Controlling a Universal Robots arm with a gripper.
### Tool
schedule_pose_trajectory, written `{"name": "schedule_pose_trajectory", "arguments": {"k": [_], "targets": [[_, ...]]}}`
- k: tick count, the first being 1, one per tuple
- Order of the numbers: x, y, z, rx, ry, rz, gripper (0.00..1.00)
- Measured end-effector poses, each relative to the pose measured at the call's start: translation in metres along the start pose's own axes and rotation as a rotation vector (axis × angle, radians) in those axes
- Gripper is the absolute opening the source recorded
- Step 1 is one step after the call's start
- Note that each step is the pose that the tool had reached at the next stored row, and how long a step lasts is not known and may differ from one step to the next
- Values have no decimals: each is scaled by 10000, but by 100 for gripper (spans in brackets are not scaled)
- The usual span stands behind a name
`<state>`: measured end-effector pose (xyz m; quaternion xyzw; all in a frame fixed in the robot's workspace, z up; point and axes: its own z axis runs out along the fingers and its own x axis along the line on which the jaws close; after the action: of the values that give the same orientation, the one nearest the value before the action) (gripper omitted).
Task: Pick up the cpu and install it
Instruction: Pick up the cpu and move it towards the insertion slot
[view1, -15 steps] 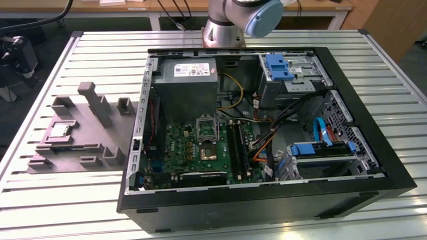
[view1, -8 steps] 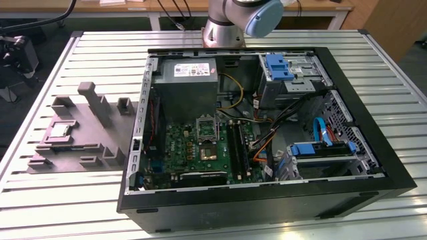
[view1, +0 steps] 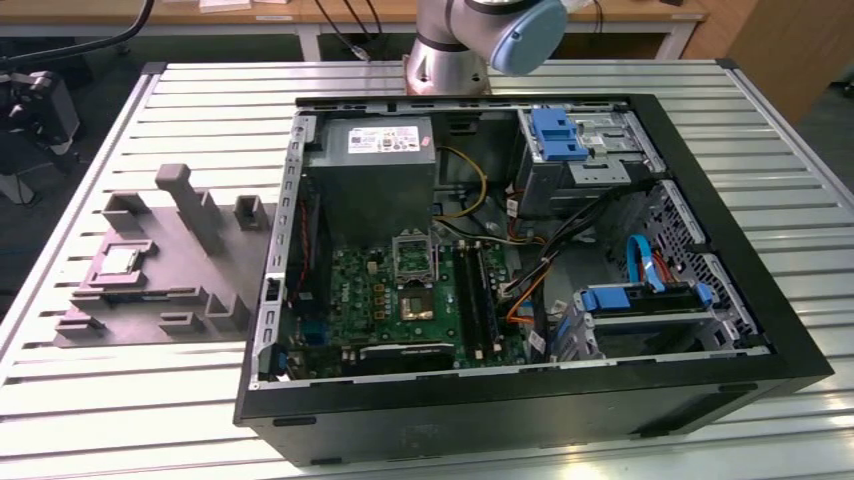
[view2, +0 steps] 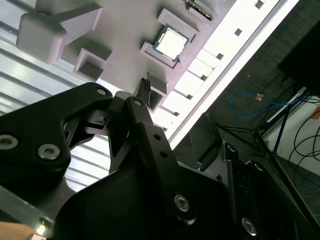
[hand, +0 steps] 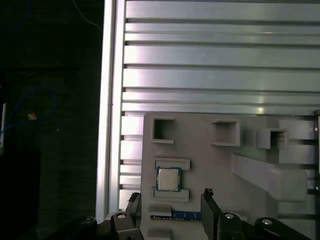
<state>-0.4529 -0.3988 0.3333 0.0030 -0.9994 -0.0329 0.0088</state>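
Overall: a slatted metal counter (view1: 80, 400) carries a grey fixture plate at the exterior view's left and an open computer case at its right.
Fixture plate (view1: 174, 290): moulded grey, with upright blocks and shallow pockets. It lies flat just beside the case.
Cpu (view1: 120, 262): a small flat square with a silvery top. It lies level in a pocket on the left part of the plate, with low ridges along two of its sides.
Tool (hand: 170, 196): in the first wrist view its two black fingers stand wide apart and hold nothing. It hangs above the plate, with the cpu near the gap between the fingers and untouched.
Handling: likely very light, thin and rigid. The smooth metal top looks slippery and the underside contacts are probably delicate, so a gentle squeeze seems wise.
Where to hold: by the two opposite edges that the ridges leave free, keeping the chip level.
Computer case (view1: 534, 410): black, with its side open and cables and blue drive brackets inside.
Motherboard (view1: 387, 310): green, on the case floor toward its left, with the socket area near its middle.
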Motion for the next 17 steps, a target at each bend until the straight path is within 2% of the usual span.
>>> {"name": "schedule_pose_trajectory", "arguments": {"k": [10, 17], "targets": [[-1, -7, 94, -2, -24, -3, 59], [-1, -8, 105, -3, -26, -3, 59]]}}
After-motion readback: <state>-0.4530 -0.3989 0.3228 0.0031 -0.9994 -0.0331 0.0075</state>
